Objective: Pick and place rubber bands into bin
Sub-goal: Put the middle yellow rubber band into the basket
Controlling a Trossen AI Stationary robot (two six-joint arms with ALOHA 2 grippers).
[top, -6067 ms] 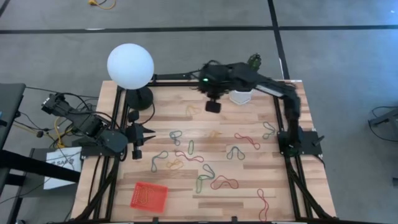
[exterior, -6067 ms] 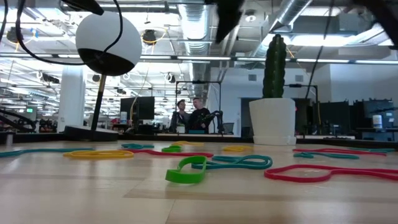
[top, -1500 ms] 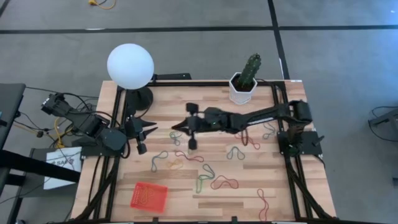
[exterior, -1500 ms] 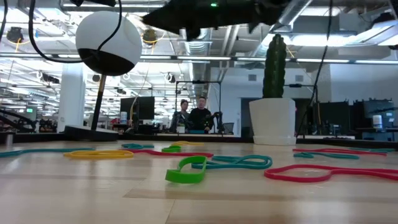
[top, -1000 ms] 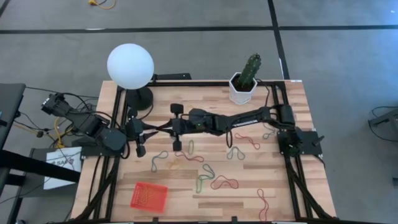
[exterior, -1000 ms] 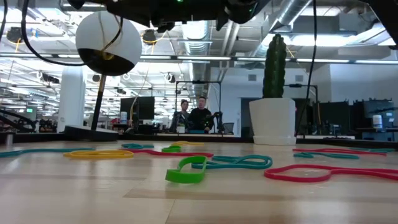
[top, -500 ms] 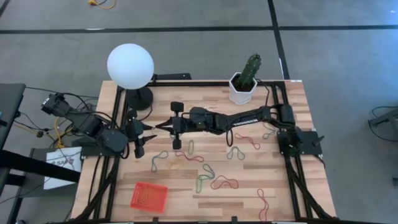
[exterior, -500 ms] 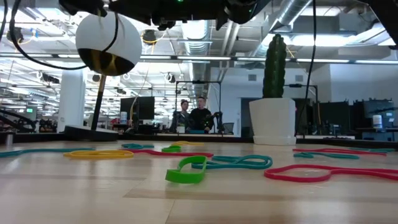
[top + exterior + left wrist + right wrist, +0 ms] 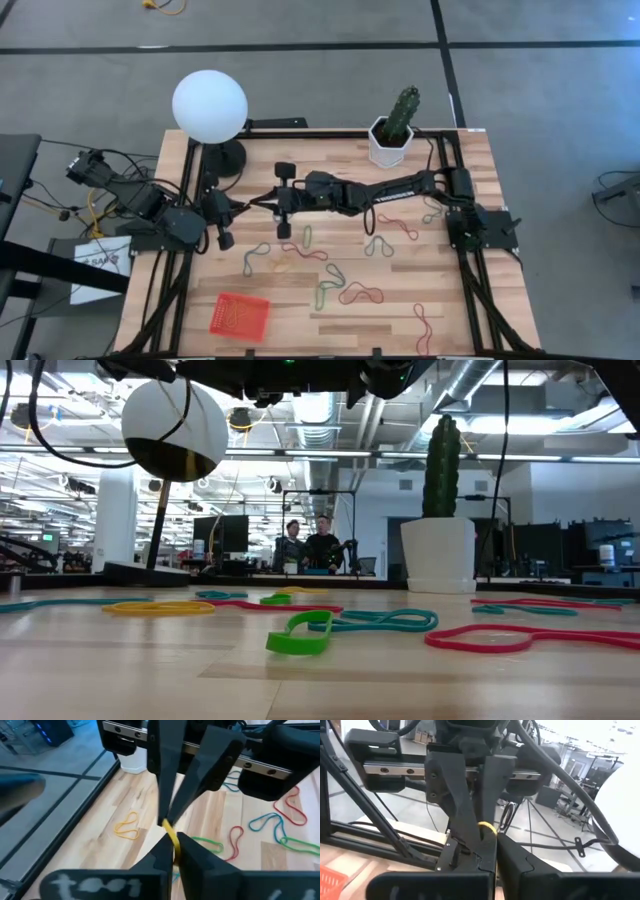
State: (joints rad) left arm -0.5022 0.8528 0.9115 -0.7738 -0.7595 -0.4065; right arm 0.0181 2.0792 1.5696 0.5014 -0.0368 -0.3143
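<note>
Two grippers meet over the counter's left edge.
Left gripper [image 9: 238,206] and right gripper [image 9: 262,201] both pinch one yellow rubber band [image 9: 172,836]; the bin [image 9: 239,315] sits near the front-left corner.

The wooden table [image 9: 420,290] carries scattered rubber bands [image 9: 360,294], bin [image 9: 239,315], cactus pot [image 9: 386,152] and lamp [image 9: 210,108].

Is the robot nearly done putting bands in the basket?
Not nearly. The bin looks nearly empty. The right gripper and left gripper meet above the table, both pinching one yellow band. Many rubber bands lie there waiting.
</note>
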